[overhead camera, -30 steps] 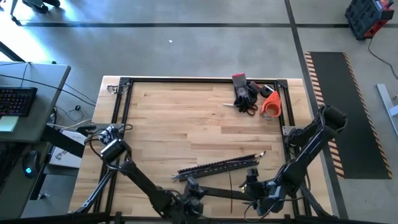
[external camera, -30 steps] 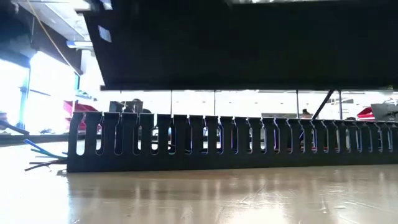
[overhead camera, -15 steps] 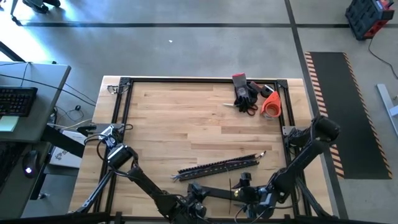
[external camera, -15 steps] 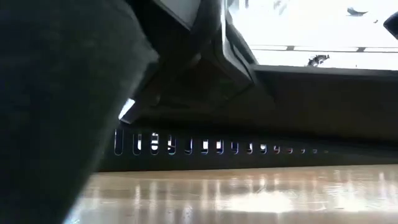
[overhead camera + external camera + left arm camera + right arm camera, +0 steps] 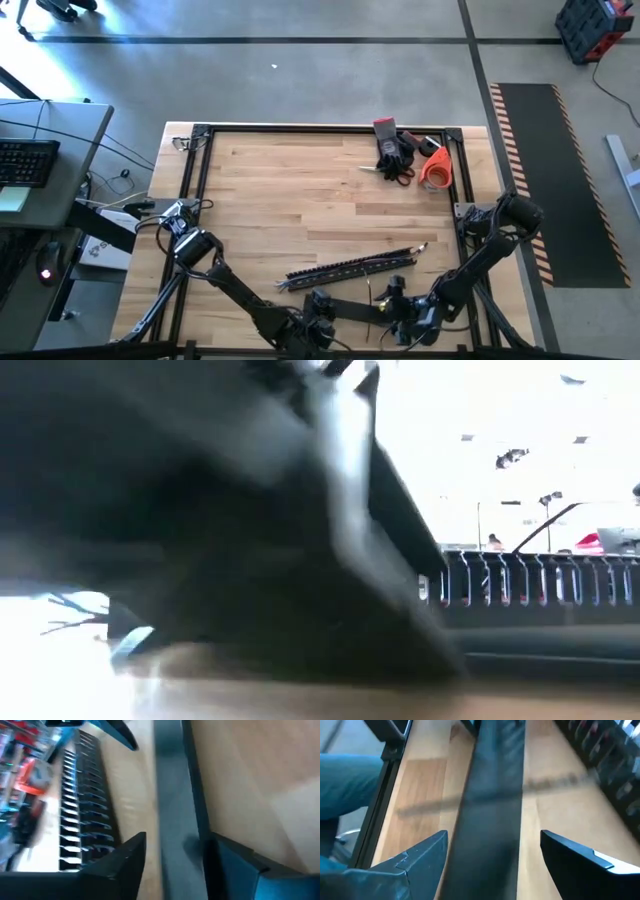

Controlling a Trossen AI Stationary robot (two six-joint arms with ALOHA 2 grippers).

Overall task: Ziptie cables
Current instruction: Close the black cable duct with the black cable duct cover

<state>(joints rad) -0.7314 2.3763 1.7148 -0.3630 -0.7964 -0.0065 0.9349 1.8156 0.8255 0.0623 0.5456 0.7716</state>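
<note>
I see the wooden table (image 5: 300, 190) carrying the slotted black bar (image 5: 350, 266), my landmark, lying tilted near the front edge. A flat black strip (image 5: 345, 306) lies just in front of that bar. The left gripper (image 5: 318, 303) sits at the strip's left end, fingers (image 5: 125, 857) spread either side of it. The right gripper (image 5: 395, 305) is at its right end, jaws also spread astride it. The cables (image 5: 70, 610) poke out past the bar's left end.
</note>
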